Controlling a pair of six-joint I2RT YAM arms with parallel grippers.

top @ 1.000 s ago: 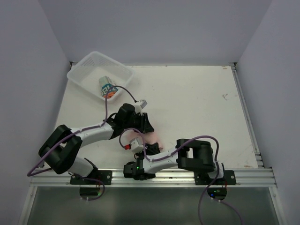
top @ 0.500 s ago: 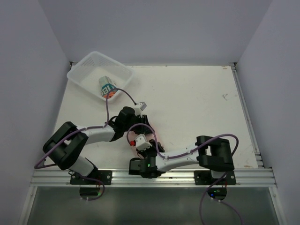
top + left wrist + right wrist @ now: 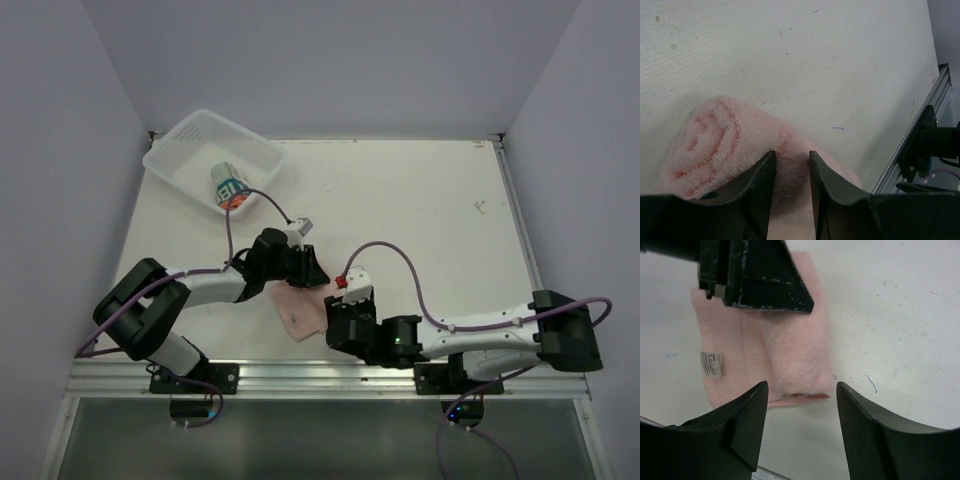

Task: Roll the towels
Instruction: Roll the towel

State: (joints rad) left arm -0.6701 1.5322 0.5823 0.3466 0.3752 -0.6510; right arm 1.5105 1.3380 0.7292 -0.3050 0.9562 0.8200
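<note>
White tabletop (image 3: pixel 430 200) stretches open rightward; left jaws pinch the pink towel (image 3: pixel 300 312), right jaws spread at its edge.

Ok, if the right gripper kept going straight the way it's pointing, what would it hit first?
Probably the pink towel: its folded end lies straight ahead of the right gripper, whose fingers are open. The left gripper, pinching that towel, sits just beyond. Depth is unclear.

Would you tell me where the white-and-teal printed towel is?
Top view: the rolled white-and-teal printed towel lies inside the white mesh plastic basket at the table's far left corner.
</note>
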